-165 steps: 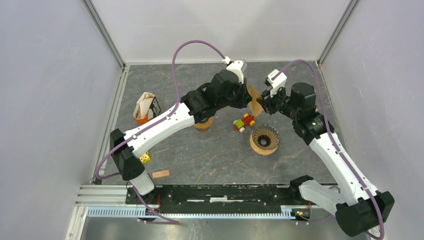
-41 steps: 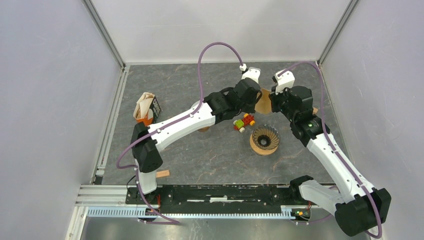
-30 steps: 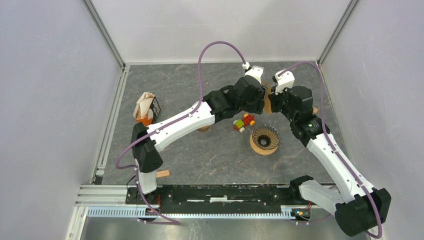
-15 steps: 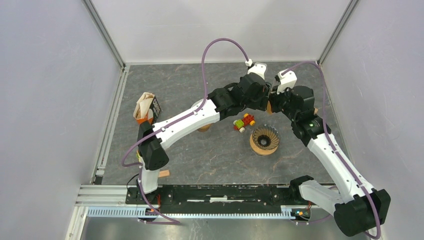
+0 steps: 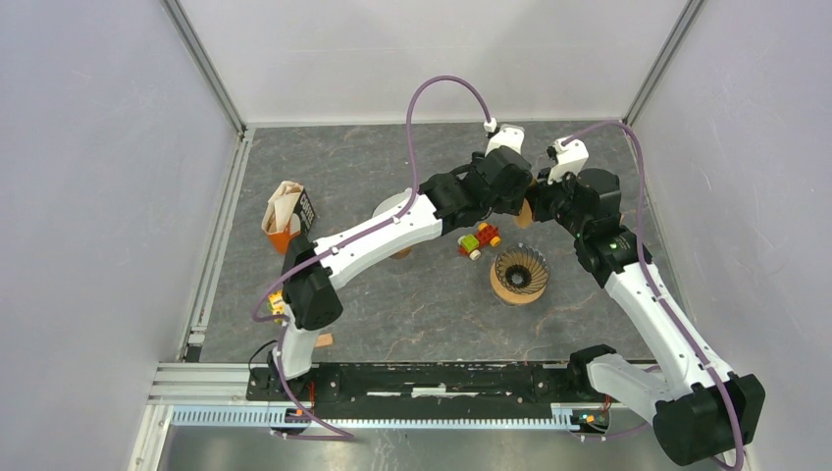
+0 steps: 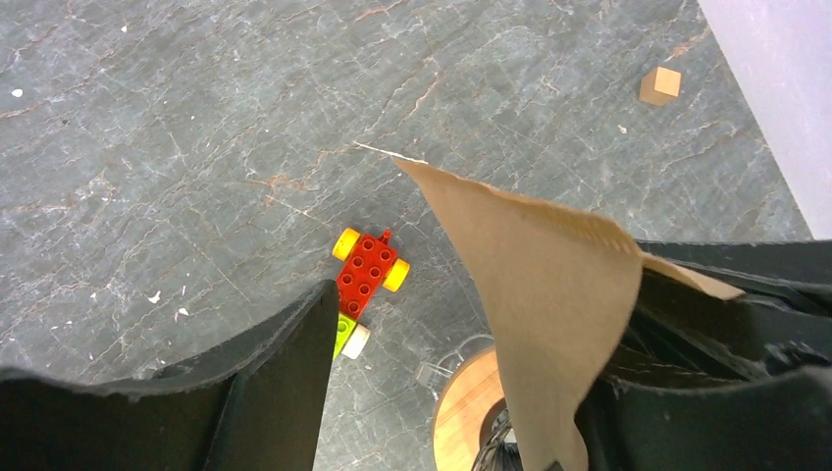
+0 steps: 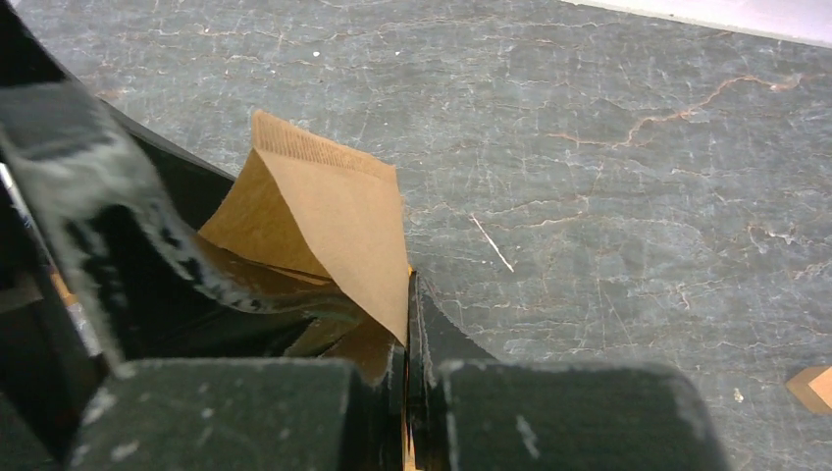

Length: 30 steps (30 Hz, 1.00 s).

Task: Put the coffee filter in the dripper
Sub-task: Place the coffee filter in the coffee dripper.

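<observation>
The brown paper coffee filter (image 7: 324, 216) hangs in the air at the back right of the table, pinched at its edge by my right gripper (image 7: 407, 392), which is shut on it. My left gripper (image 6: 461, 392) is open. Its right finger (image 6: 726, 392) is covered by the filter (image 6: 540, 285) and its left finger (image 6: 285, 383) stands clear of the paper. From above, only a sliver of the filter (image 5: 526, 210) shows between the two grippers. The dripper (image 5: 520, 274), a ribbed dark cone on a wooden ring, stands on the table just below them; its wooden ring (image 6: 471, 407) shows in the left wrist view.
A red and green toy car (image 5: 479, 238) lies left of the dripper. A small wooden cube (image 6: 659, 85) sits near the right wall. An orange holder with paper filters (image 5: 285, 216) stands at the left. A round object (image 5: 397, 211) lies under the left arm, and small blocks (image 5: 319, 340) near its base.
The left arm has reached further right and closed in on the right gripper. The filter, plainly visible between them before, is now mostly hidden from above. The right gripper shifted slightly right.
</observation>
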{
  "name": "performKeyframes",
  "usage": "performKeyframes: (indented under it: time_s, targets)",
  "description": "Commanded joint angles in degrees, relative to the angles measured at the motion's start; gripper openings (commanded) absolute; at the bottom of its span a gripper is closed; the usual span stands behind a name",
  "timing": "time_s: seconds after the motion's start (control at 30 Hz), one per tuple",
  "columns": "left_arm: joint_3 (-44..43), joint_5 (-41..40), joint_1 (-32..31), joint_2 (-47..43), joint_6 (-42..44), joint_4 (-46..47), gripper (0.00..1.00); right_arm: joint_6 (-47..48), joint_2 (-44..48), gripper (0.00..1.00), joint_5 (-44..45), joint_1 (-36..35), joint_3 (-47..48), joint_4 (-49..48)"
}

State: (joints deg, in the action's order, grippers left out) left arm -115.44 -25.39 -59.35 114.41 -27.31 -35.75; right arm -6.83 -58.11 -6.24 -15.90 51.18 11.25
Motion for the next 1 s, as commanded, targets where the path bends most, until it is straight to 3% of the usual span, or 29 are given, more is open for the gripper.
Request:
performKeyframes:
  time_s: [0.0, 0.2, 0.7, 0.97]
  targets:
    - [-3.9, -3.75, -0.59, 2.03, -1.56, -0.26, 0.68, -2.08, 0.26, 0.0, -1.39, 0.5, -0.09, -1.75]
    - [-5.97, -5.32, -0.67, 3.98, 0.11, -0.19, 0.66, -2.24, 0.61, 0.0, -1.44, 0.63, -0.63, -1.84]
    - [-4.15, -6.75, -0.8, 2.66, 2.5, 0.35, 0.33, -0.68, 0.88, 0.0, 1.25, 0.57, -1.41, -1.88]
    - [-2.14, -5.26, -0.8, 0.87, 4.0, 1.67, 0.31, 0.15, 1.56, 0.0, 1.82, 0.7, -2.17, -2.22]
